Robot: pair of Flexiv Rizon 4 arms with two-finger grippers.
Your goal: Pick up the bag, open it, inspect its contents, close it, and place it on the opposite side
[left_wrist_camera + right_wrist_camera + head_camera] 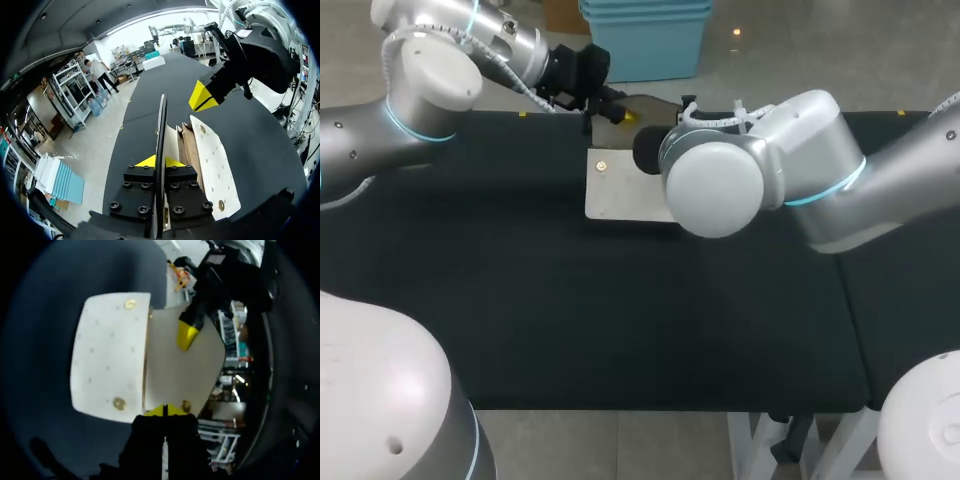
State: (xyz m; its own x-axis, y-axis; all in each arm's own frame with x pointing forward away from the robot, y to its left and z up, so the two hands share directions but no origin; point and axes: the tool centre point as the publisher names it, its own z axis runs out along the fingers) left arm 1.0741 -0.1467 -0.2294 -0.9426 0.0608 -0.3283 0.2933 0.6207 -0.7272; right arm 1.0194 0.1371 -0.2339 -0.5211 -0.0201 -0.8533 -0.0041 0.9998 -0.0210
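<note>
Bag (620, 195) at worktop (620, 320) far edge. L gripper (160, 161) clenched on flap (161, 120), upright to bare insides; R gripper (165, 411): can't tell grip.

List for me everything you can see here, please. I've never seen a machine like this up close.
bag: one, cream-white, at the far middle of the table, its flap held open upright
studs: three showing, brass-coloured, on the bag
table: one, black-topped, under everything
left arm: one, silver-grey, coming in from the far left corner
right arm: one, silver-grey, coming in from the right, hiding part of the bag
left claw: one, black with yellow tips, closed on a thin raised edge of the bag
right claw: one, black with yellow tips, closed at the bag's opposite edge
</note>
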